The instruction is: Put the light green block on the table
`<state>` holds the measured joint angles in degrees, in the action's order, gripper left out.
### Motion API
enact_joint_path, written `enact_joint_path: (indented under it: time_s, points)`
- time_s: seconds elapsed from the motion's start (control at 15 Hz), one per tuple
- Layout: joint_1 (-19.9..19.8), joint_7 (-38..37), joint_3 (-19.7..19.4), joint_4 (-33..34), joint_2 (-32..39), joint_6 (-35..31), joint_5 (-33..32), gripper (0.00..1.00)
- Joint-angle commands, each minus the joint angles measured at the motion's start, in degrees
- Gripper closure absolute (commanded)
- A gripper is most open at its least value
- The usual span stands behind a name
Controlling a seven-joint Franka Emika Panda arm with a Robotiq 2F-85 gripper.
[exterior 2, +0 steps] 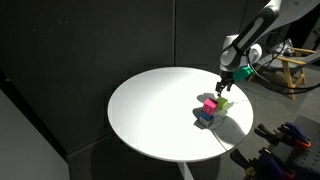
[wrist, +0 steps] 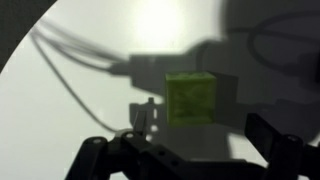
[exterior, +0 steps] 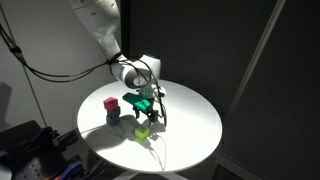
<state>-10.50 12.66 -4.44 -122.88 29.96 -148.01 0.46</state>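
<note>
The light green block lies on the round white table, in the gripper's shadow. In both exterior views it sits on the table just below the gripper, block. My gripper is open and empty, with its fingers spread wider than the block. It hovers a little above the block in both exterior views and is not touching it.
A magenta cube is stacked on a dark blue cube close beside the light green block. Cables hang from the arm and cast shadows on the table. The table edge is near the blocks.
</note>
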Motion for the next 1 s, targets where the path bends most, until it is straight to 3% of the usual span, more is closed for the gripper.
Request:
enact_joint_path:
  time_s: [0.0,0.4,0.93]
  points:
    - [0.34,-1.44,-0.46,-3.12,-4.82,2.74,-0.88,0.00]
    - [1.72,-2.54,-1.61,-8.01,-11.78,5.53,-2.29,0.00]
    - [2.18,-2.81,-2.26,-16.05,-21.21,4.07,-4.46,0.00]
